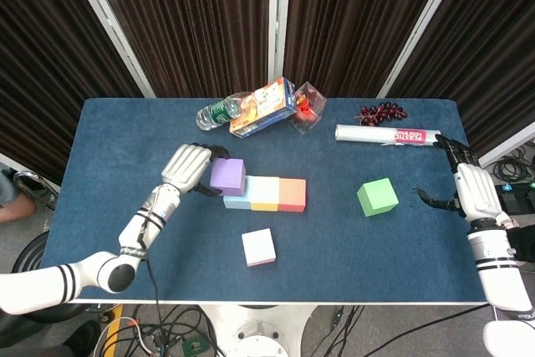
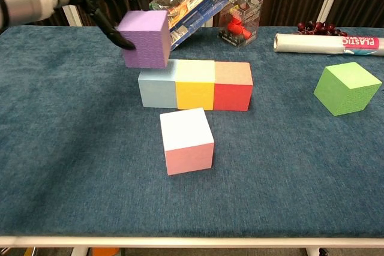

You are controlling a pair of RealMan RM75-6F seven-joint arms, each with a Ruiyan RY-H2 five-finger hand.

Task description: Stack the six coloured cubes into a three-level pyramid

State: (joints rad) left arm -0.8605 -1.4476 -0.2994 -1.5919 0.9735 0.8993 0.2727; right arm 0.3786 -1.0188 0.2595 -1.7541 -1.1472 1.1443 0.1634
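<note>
Gripping purple cube (image 2: pixel 144 39) (fingers (image 2: pixel 114 31) leftward).

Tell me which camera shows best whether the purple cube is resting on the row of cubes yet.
The chest view: side-on, the purple cube hangs tilted over the blue cube, pinched by the left robot hand. The head view shows only overlap from above.

A white roll (image 2: pixel 327 42) on the worktop carries a pink band reading "PLASTIC". Smaller print beside it is too blurred to read.
</note>
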